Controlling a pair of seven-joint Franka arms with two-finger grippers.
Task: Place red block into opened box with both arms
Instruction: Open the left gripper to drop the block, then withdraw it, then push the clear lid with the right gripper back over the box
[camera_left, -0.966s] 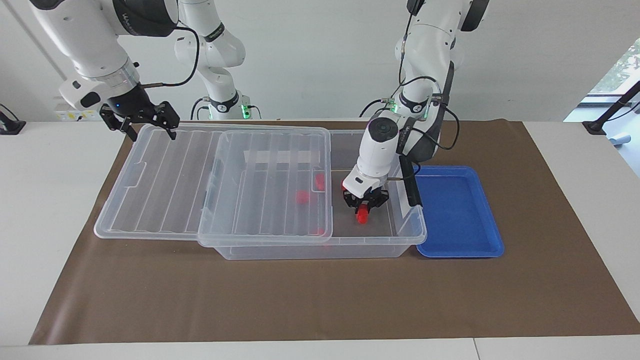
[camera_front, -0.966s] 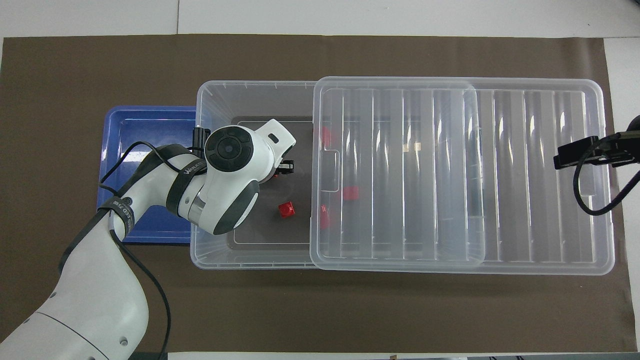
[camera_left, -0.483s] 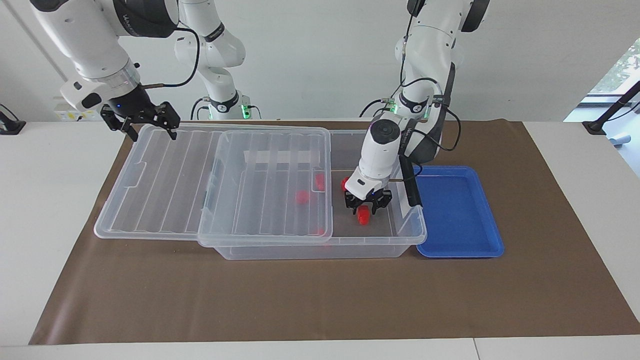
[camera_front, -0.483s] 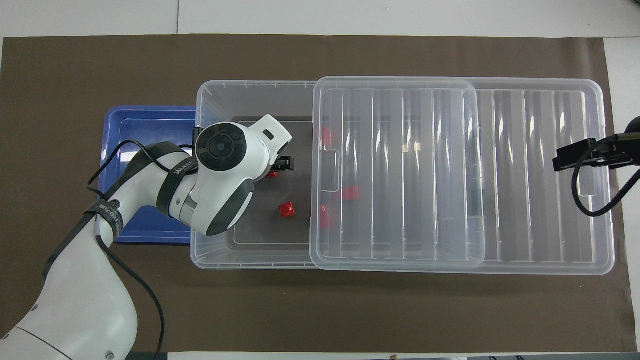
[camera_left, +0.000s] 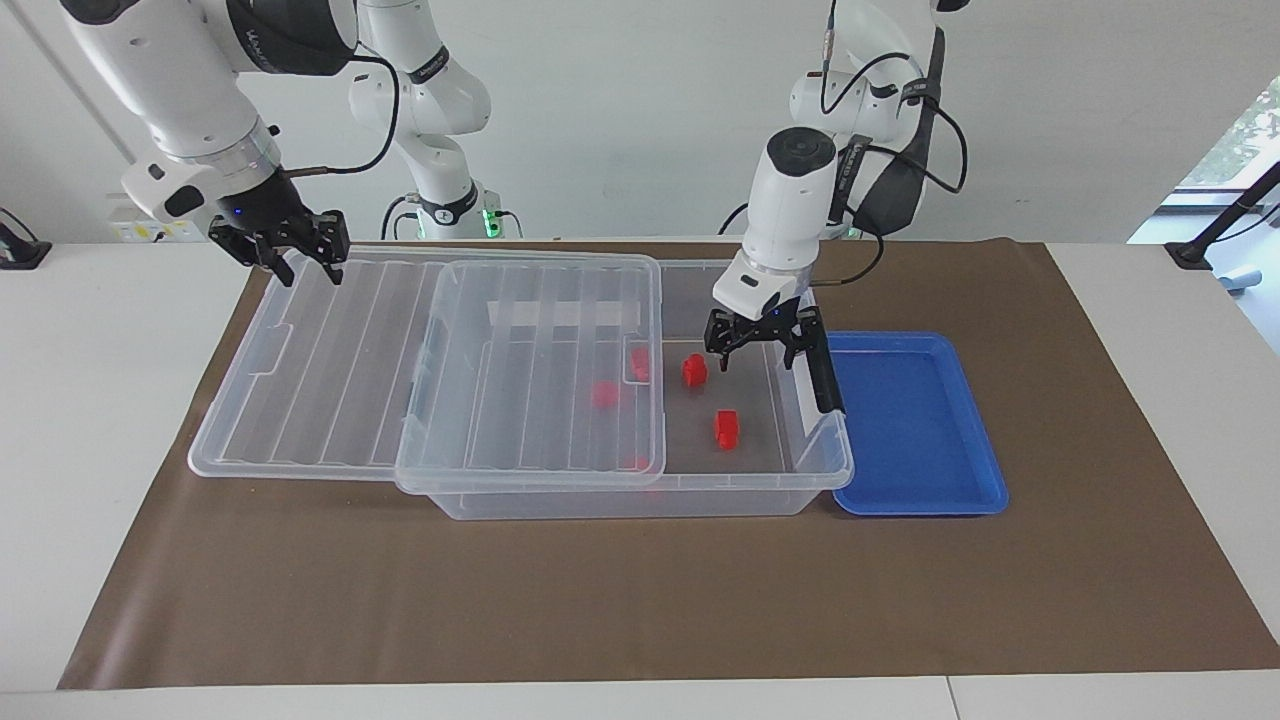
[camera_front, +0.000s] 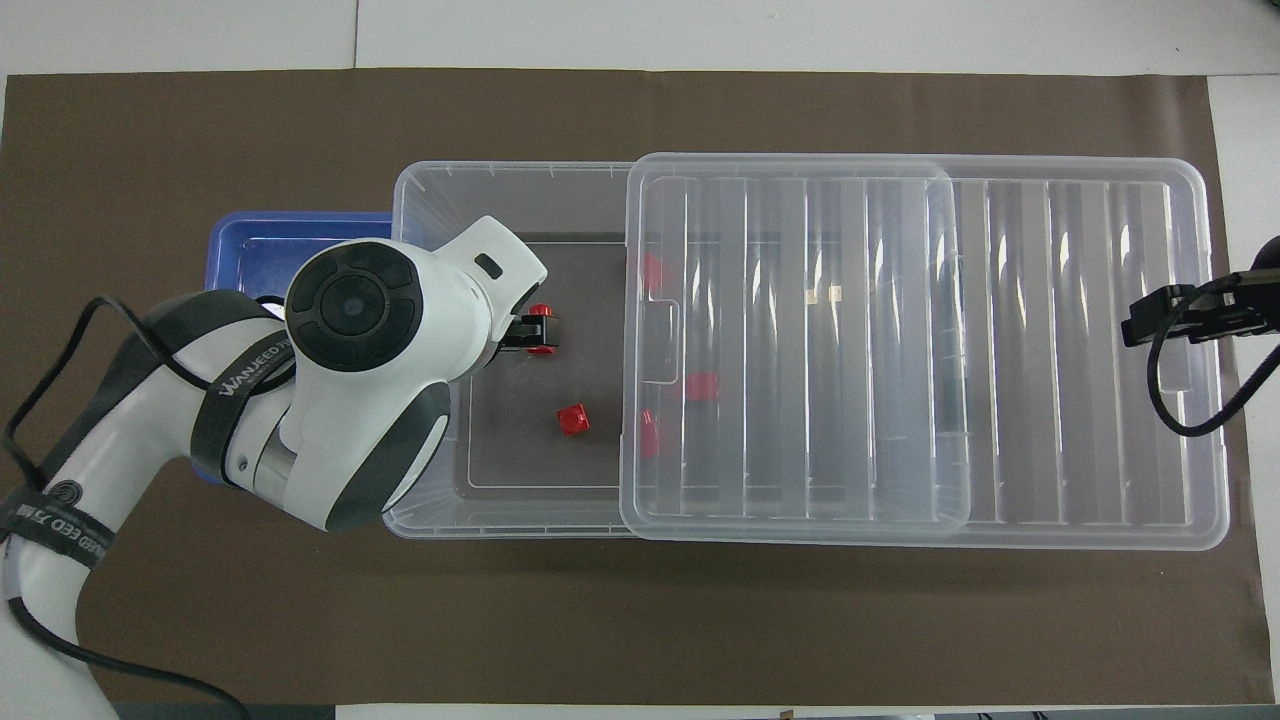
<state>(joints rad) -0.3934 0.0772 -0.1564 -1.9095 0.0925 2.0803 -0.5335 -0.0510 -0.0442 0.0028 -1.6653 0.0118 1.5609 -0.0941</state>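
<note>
So we see the right pincer (camera_left: 285, 262) over the ribbed clear lid's (camera_left: 420, 360) end, fingers part-closed, holding nothing. Blocks under the lid look blurred. Two chunky red blocks (camera_left: 727, 427) lie in the box's (camera_left: 640, 495) uncovered part. The left pincer (camera_left: 762, 345) hangs spread wide, empty, above them, beside the blue tray (camera_left: 915, 440).

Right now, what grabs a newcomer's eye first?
Small bright red plastic blocks lie in the large clear plastic storage box, its ribbed clear lid slid toward the right arm's end. The left gripper hangs open over the box's uncovered part; the right gripper is over the lid's end.
</note>
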